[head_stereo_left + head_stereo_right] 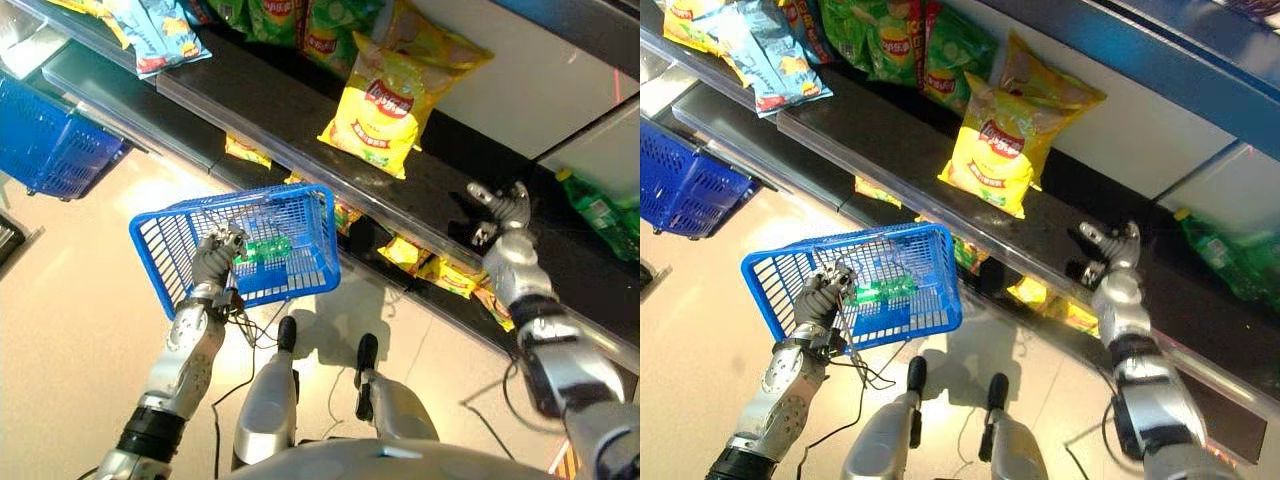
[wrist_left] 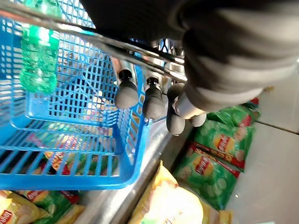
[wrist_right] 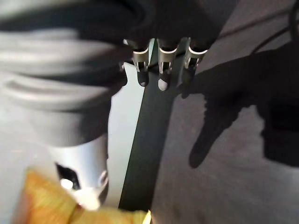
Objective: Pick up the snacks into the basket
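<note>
Snack I'm after: the yellow chip bag [image 1: 383, 108] leaning upright on the dark shelf [image 1: 250, 95], well apart from both hands and not in the basket yet.

How it'll handle, my guess: super light, puffed with air, crinkly and slick film. Squeeze the belly and I figure it just slides or pops out.

Where I'd grab: the crimped top seam or an upper corner, pinched flat. It's the stiffest bit. That's a call from here, not tested.

Right hand [image 1: 498, 212]: over the shelf to the right of the bag, empty, fingers loosely spread and a bit bent, touching nothing that I can see.

Left hand [image 1: 820, 297]: fingers curled round the metal handle [image 2: 93, 39] of the blue basket [image 1: 300, 250], holding it in front of the lower shelf.

Already in the basket: a green bottle [image 2: 39, 60].

Also around: green chip bags [image 1: 890, 40] further back on the shelf, more yellow packs [image 1: 440, 268] on the shelf below, a second blue basket [image 1: 50, 145] off to the left.

Worry: the bag tips easily, so a nudge could knock it flat.
</note>
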